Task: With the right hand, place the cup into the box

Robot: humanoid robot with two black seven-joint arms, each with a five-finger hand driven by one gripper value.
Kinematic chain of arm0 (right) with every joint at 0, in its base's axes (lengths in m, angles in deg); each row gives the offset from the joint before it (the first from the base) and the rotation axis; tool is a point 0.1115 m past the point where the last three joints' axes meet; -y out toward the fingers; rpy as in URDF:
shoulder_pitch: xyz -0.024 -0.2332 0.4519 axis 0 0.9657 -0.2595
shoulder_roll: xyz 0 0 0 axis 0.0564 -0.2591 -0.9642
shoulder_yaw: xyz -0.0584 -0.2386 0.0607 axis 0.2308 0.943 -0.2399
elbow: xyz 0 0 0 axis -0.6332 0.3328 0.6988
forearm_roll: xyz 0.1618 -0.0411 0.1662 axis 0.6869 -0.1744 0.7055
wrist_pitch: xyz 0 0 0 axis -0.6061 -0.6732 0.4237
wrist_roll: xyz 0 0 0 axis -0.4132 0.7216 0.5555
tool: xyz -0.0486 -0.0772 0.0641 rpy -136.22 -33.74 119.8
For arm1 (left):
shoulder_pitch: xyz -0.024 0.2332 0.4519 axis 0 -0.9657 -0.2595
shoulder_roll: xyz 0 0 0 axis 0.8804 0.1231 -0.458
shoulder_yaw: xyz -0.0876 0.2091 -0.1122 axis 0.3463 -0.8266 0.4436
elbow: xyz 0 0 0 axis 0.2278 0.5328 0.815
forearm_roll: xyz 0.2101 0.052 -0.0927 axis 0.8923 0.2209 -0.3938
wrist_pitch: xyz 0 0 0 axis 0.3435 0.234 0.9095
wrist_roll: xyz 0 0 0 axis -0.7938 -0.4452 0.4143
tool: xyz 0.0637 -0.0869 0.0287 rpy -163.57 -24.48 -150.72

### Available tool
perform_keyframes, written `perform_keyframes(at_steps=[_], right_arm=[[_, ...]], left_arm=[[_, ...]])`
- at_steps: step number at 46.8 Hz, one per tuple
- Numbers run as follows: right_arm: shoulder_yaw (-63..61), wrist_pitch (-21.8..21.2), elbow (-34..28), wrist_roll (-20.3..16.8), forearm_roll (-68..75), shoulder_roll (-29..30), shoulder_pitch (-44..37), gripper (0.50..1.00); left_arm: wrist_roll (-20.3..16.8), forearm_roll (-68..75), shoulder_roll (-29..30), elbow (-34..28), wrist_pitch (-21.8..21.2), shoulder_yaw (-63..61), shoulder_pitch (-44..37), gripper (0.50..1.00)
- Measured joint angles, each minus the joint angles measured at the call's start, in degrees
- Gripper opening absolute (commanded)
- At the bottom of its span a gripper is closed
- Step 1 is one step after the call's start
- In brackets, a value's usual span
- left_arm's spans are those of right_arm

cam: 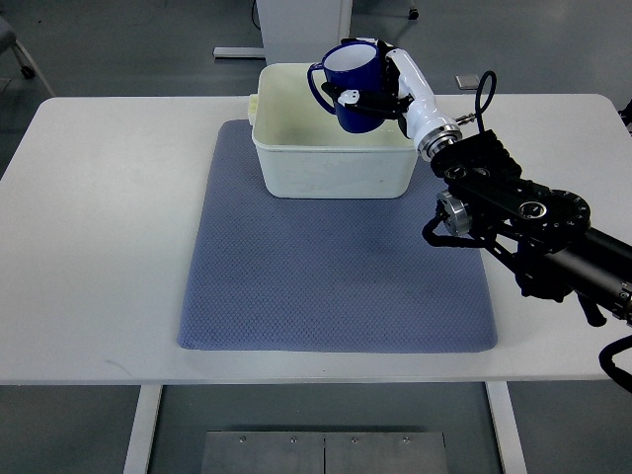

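Right hand point(380, 89) gripping blue cup point(348, 79), cup at hand's 9 o'clock, held tilted over white box point(331, 168) at its 1 o'clock corner, box on blue mat point(336, 276) at 12 o'clock, white table point(99, 237)

— What does the room look like around the work?

— A white table point(109, 227) fills most of the view, its top rounded at the corners. A blue-grey textured mat point(336, 286) lies on it.

— And below?

— Grey floor point(118, 49), smooth, evenly lit. Two white table legs point(143, 430) show at the near edge, with a metal plate point(324, 452) on the floor between them.

— Anything beyond the far edge?

— A white pedestal base point(296, 25) stands on the floor there, and part of a chair leg point(20, 54) shows at the upper left corner.
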Motion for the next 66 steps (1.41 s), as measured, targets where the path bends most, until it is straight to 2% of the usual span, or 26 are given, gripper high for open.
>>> perform_keyframes(at_steps=[4, 9, 16, 37, 48, 52, 59, 66], right_arm=[[-0.01, 0.0, 0.0, 0.19, 0.0, 0.0, 0.0, 0.899], [-0.02, 0.0, -0.06, 0.27, 0.0, 0.0, 0.04, 0.937], [0.02, 0.0, -0.02, 0.27, 0.0, 0.0, 0.09, 0.964], [-0.2, -0.08, -0.47, 0.03, 0.04, -0.82, 0.16, 0.985], [-3.99, -1.08, -3.97, -0.95, 0.09, -7.63, 0.23, 0.993], [-6.48, -2.65, -5.57, -2.05, 0.12, -10.7, 1.13, 0.993], [-14.44, -8.15, -7.67, -5.29, 0.18, -15.38, 5.63, 0.995], [-22.07, -11.53, -9.57, -8.19, 0.18, -17.16, 11.4, 1.0]], left_arm=[[0.0, 0.0, 0.0, -0.01, 0.0, 0.0, 0.0, 1.0], [-0.01, 0.0, 0.0, -0.03, 0.0, 0.01, 0.01, 1.0], [-0.01, 0.0, 0.0, -0.01, 0.0, -0.01, 0.0, 1.0], [-0.01, 0.0, 0.0, 0.0, 0.0, 0.01, 0.0, 1.0], [-0.03, 0.0, 0.0, 0.0, 0.0, 0.0, 0.0, 1.0], [-0.03, 0.0, 0.0, 0.01, 0.0, 0.01, 0.0, 1.0], [-0.03, 0.0, 0.0, 0.01, 0.0, -0.06, -0.04, 1.0], [-0.03, 0.0, 0.0, 0.01, 0.0, -0.01, 0.0, 1.0]])
